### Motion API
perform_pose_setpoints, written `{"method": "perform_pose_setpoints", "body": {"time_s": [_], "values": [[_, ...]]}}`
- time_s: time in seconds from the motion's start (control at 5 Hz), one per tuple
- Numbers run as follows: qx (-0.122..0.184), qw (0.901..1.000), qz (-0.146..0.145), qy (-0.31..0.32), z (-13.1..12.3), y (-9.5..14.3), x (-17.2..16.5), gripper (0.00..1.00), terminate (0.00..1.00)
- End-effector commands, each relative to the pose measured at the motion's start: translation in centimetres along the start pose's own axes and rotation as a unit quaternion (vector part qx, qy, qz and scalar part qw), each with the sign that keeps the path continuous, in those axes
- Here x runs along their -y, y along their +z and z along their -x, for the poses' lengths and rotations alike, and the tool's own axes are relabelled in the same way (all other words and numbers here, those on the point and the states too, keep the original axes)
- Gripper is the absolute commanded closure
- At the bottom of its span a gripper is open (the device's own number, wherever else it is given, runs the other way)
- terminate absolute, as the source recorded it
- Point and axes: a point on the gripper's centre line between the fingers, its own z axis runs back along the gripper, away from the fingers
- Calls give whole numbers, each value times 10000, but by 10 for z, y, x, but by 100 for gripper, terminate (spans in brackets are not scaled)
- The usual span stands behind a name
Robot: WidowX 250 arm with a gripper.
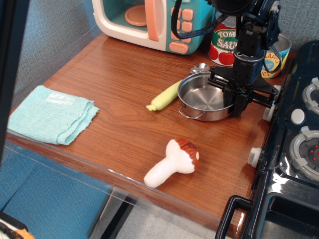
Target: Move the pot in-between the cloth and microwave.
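Note:
The shiny steel pot (202, 97) sits on the wooden table right of centre, one wire handle to the front left and one at the back. My gripper (236, 105) comes down from above. It is shut on the pot's right rim, with one finger inside the pot and one outside. The teal-blue cloth (50, 114) lies flat at the table's left front corner. The toy microwave (149, 20) stands at the back, its door open onto an orange plate. A stretch of bare wood separates the cloth from the microwave.
A toy spoon with a yellow-green handle touches the pot's left side. A toy mushroom (174, 162) lies near the front edge. Two printed cans (224, 42) (273, 56) stand behind the pot. A black stove (299, 139) borders the right. A dark bar (10, 64) covers the left edge.

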Motion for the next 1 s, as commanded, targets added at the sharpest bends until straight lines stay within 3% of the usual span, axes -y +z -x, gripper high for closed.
{"method": "perform_pose_setpoints", "body": {"time_s": [0.0, 0.2, 0.6, 0.8], "values": [[885, 9951, 363, -238, 1, 105, -21, 100, 0], [797, 9963, 292, 105, 15, 114, -68, 100, 0], [410, 9979, -115, 492, 30, 96, -165, 100, 0], [257, 9982, -216, 503, 27, 87, -190, 100, 0]]}}
